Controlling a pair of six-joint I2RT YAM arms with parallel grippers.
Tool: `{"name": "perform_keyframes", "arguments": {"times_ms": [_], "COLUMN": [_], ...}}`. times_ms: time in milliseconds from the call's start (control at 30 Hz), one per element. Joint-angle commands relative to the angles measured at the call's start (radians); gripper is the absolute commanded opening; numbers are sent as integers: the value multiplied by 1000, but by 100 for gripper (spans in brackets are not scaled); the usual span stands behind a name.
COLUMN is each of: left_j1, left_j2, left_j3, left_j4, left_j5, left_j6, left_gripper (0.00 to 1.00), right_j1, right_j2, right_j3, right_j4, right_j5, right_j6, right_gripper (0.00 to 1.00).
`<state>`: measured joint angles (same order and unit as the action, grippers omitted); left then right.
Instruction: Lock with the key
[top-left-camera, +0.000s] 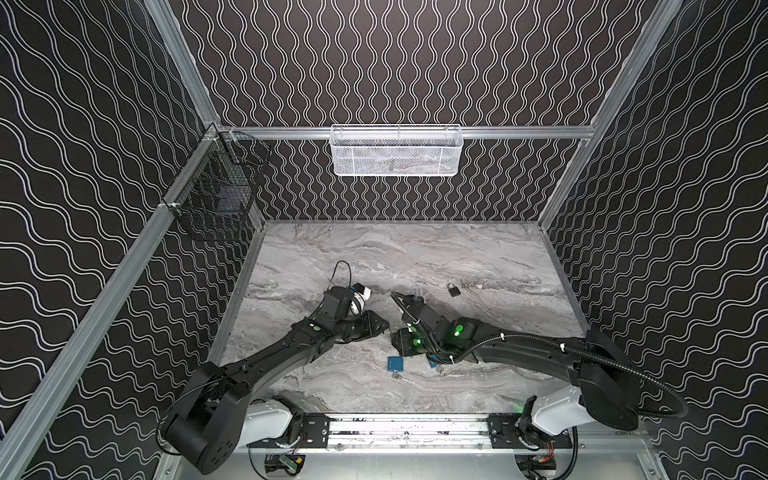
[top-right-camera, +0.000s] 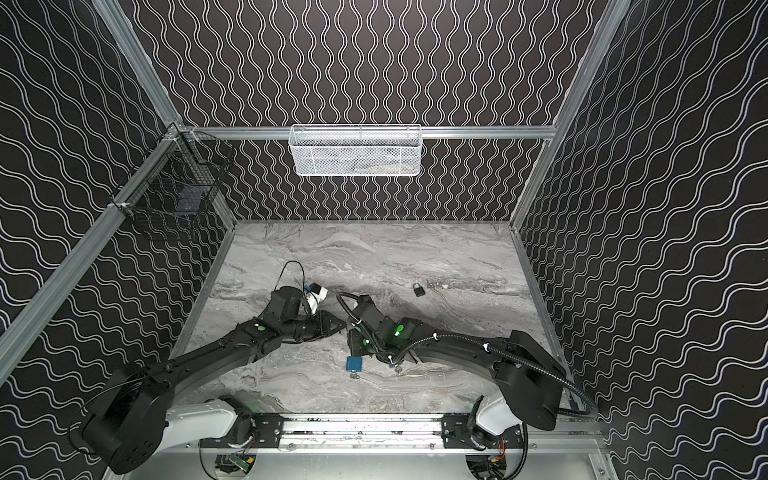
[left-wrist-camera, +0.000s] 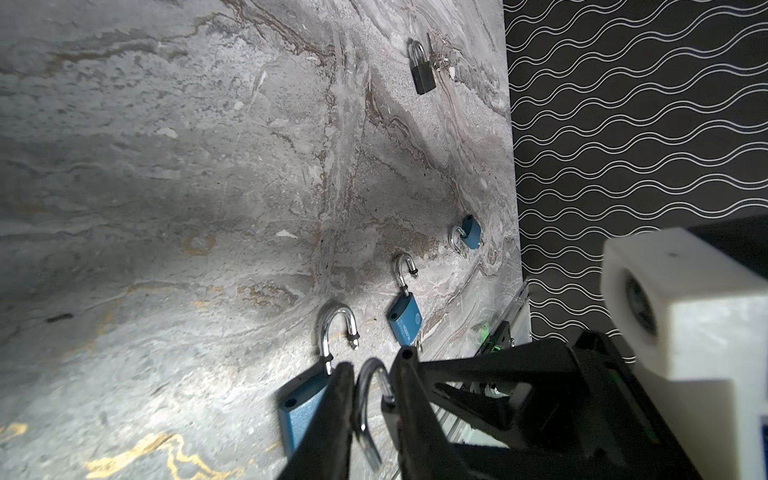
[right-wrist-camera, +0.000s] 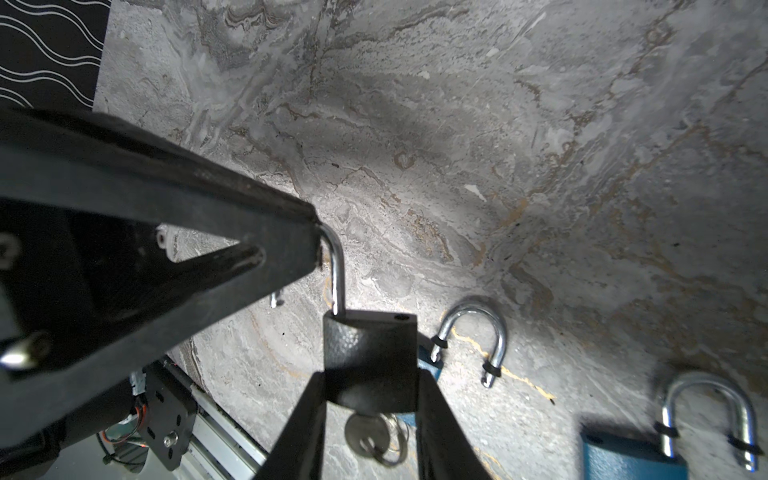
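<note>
Right wrist view tells the most from where I stand. The black padlock (right-wrist-camera: 370, 357) is up off the worktop (right-wrist-camera: 540, 145), its body pinched between the two fingers of the right end effector (right-wrist-camera: 370, 386). The key (right-wrist-camera: 368, 432) sits in the keyway at the end of the body away from the shackle (right-wrist-camera: 338, 270), its ring dangling. The shackle is swung open: one leg is seated in the body, while the free leg hangs clear and its hole in the body is bare.

In the left wrist view, the left end effector (left-wrist-camera: 376, 365) has its fingers drawn in on either side of the shackle's loop. They seem to touch both legs, so I'd call it a pinch on the shackle, though I can't tell how firm.

In both top views the two end effectors meet near the middle of the worktop, the left one at about ten o'clock of the right. The held lock is hidden between them. A blue padlock (top-left-camera: 394, 363) lies near them at six o'clock, and a spare lock (top-left-camera: 454, 290) lies well apart at two o'clock.

By my reckoning the picking up and the keying are done. What's left is to swing the free leg over its hole, press it home and turn the key. Nothing is locked yet.
</note>
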<state>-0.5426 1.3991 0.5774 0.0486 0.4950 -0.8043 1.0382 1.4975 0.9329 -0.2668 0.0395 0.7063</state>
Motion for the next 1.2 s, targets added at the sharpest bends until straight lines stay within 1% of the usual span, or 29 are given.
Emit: {"name": "perform_keyframes", "arguments": {"times_ms": [0, 67, 267, 400, 500, 667, 867, 933, 1033, 1067, 1167], "left_j1": [0, 0, 0, 0, 0, 0, 0, 0, 0, 0, 1], "left_j2": [5, 10, 35, 37, 37, 33, 32, 32, 28, 25, 6], "left_j3": [12, 13, 30, 33, 46, 78, 99, 99, 98, 97, 95], "left_j4": [8, 7, -12, -17, -49, -101, -131, -123, -118, -117, -116], "left_j5": [-12, -15, -18, -18, -28, -36, -19, -12, -8, -10, -15], "left_j6": [23, 23, 25, 24, 25, 17, 4, 0, -8, -11, -23], "left_gripper": [20, 18, 6, 3, 2, 0, 0, 0, 0, 0, 0], "right_j1": [0, 0, 3, 2, 2, 2, 0, 1, 2, 0, 2], "right_j2": [-8, -8, -9, -12, -14, -20, -14, -13, -21, -28, -52], "right_j3": [-3, -7, -9, -11, -10, -7, 3, 4, -3, -10, -26], "right_j4": [35, 37, 38, 40, 40, 46, 47, 48, 53, 57, 66], "right_j5": [-6, -7, -7, -7, -3, 7, 2, 0, -1, -3, -4], "right_j6": [2, 2, 3, 2, 1, -5, -13, -14, -13, -14, -56], "right_gripper": [14, 14, 14, 15, 17, 30, 41, 49, 58, 59, 60]}}
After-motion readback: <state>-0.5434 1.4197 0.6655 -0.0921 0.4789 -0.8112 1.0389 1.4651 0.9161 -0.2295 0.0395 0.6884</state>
